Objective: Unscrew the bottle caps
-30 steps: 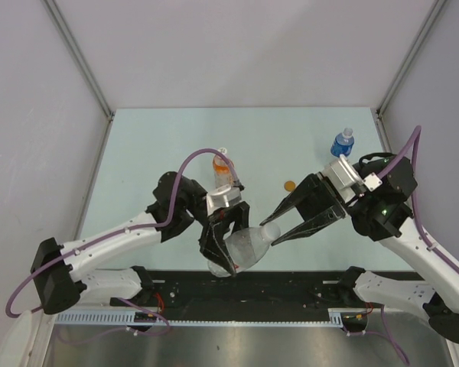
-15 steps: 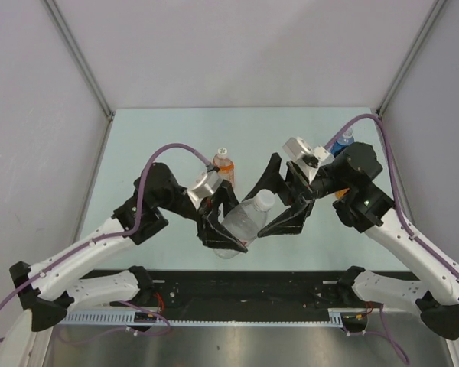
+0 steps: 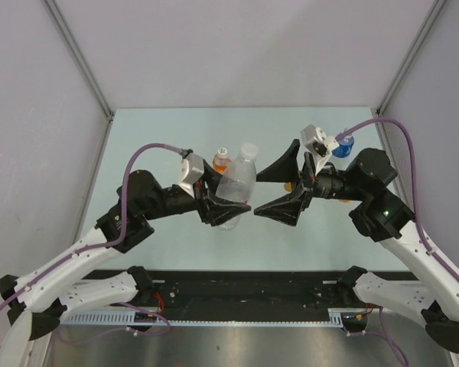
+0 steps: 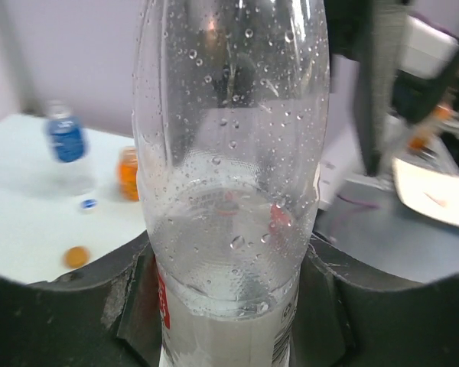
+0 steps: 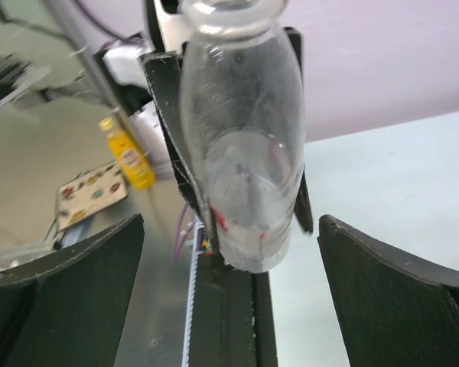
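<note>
Unscrewing step, cap already grabbed and let go. Gripping clear bottle (image 3: 239, 182) low on its body with left gripper (image 3: 229, 210), clenched, raised above table (image 3: 153, 138) middle, near upright. Cap (image 3: 249, 149) on top, toward far edge; loose or tight, cannot tell. Right gripper (image 3: 257, 194) released, spread wide just right of bottle, touching nothing. Next, probably: bring right gripper onto cap, close, twist while holding bottle steady.

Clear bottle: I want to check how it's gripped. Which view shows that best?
Left wrist: the clear bottle fills the frame, clamped between the left gripper's fingers. Top external shows the whole bottle, but small, with the grip partly hidden. Right wrist shows it beyond the open right gripper, which stands apart from it.
</note>
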You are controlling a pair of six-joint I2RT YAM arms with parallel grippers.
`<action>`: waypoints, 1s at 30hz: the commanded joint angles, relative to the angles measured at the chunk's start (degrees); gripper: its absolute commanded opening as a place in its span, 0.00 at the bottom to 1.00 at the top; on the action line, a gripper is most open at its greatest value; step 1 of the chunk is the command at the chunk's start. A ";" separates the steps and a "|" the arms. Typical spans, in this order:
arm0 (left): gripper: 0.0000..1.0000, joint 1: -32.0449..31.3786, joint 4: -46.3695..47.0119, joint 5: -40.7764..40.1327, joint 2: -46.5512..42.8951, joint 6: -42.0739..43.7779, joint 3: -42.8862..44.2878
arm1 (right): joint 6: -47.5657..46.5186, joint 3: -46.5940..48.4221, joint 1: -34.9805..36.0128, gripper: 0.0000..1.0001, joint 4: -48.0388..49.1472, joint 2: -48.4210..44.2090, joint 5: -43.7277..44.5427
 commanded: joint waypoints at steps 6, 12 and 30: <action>0.00 -4.54 -3.50 -36.75 -1.81 5.41 -2.25 | 6.27 0.83 2.84 0.99 -0.32 -6.71 35.63; 0.00 -13.24 -5.79 -50.67 1.35 11.12 -2.16 | 10.32 0.83 7.32 0.99 1.88 -7.86 48.04; 0.00 -22.48 -5.09 -69.41 7.86 14.82 -1.20 | 11.46 1.44 16.46 0.87 -0.32 -3.46 69.24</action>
